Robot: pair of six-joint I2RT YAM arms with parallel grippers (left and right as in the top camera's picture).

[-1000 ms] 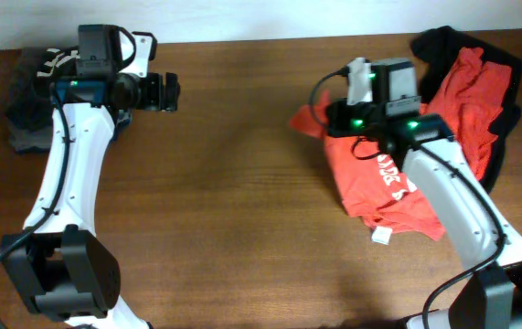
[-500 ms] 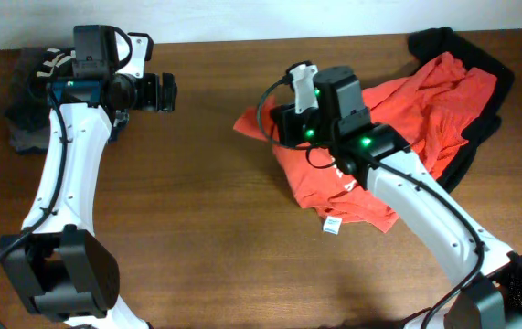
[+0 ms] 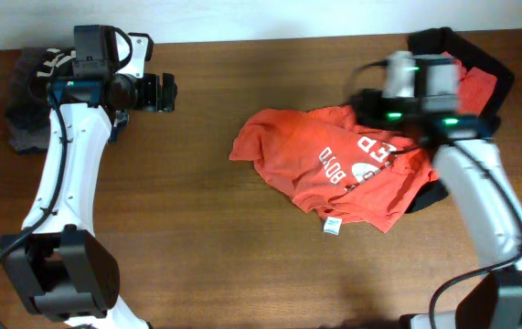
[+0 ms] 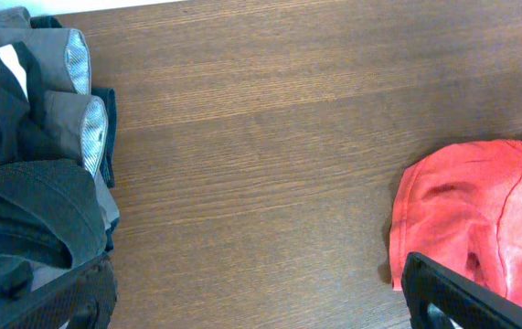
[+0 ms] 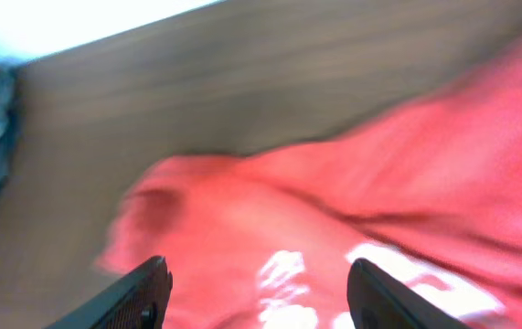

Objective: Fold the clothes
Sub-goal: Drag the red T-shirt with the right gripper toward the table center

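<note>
Your left gripper (image 3: 170, 92) hangs spread wide and empty over the brown wooden table (image 3: 197, 247), beside the dark grey garment pile (image 3: 25, 128). Your right gripper (image 5: 259, 279) has its fingers apart, pinching nothing, above the red-orange cotton T-shirt (image 3: 334, 169), which lies rumpled centre-right with its lettering up.

A dark grey garment (image 3: 25, 132) with white lettering lay bunched at the far-left end of my wooden table (image 3: 224, 256). A black garment (image 3: 491, 58) sat crumpled at its far-right corner.
</note>
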